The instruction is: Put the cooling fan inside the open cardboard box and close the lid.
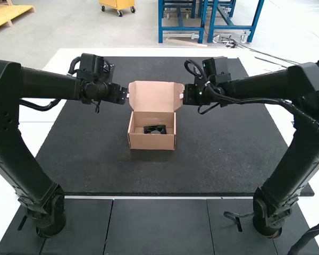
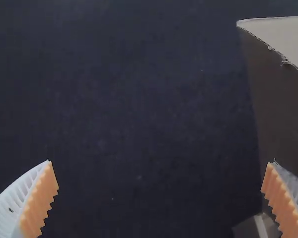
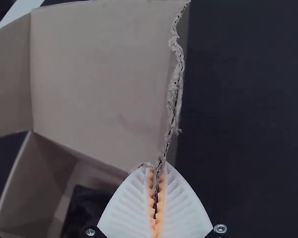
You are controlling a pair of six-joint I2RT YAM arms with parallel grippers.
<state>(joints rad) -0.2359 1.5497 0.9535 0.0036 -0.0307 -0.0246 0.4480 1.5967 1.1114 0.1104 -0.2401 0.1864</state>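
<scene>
High view: on the black mat (image 1: pixel 95 154) covering the tabletop (image 1: pixel 61 56), the open cardboard box (image 1: pixel 151 141) stands near the middle, with the cooling fan (image 1: pixel 155 129) lying inside on its floor. Behind the fan, the lid (image 1: pixel 154 95) stands upright. The right end effector (image 1: pixel 182 97) is pinched closed on the lid's ragged right edge. The left end effector (image 1: pixel 127 97), its fingers spread wide and holding nothing, sits just beside the lid's left edge.

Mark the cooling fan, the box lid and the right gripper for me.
cooling fan (image 1: pixel 155 129): high view, on its black frame.
box lid (image 1: pixel 154 95): high view, middle of the raised flap's inner face.
right gripper (image 3: pixel 155 172): right wrist view, between the fingertips pinching the lid's edge.
</scene>
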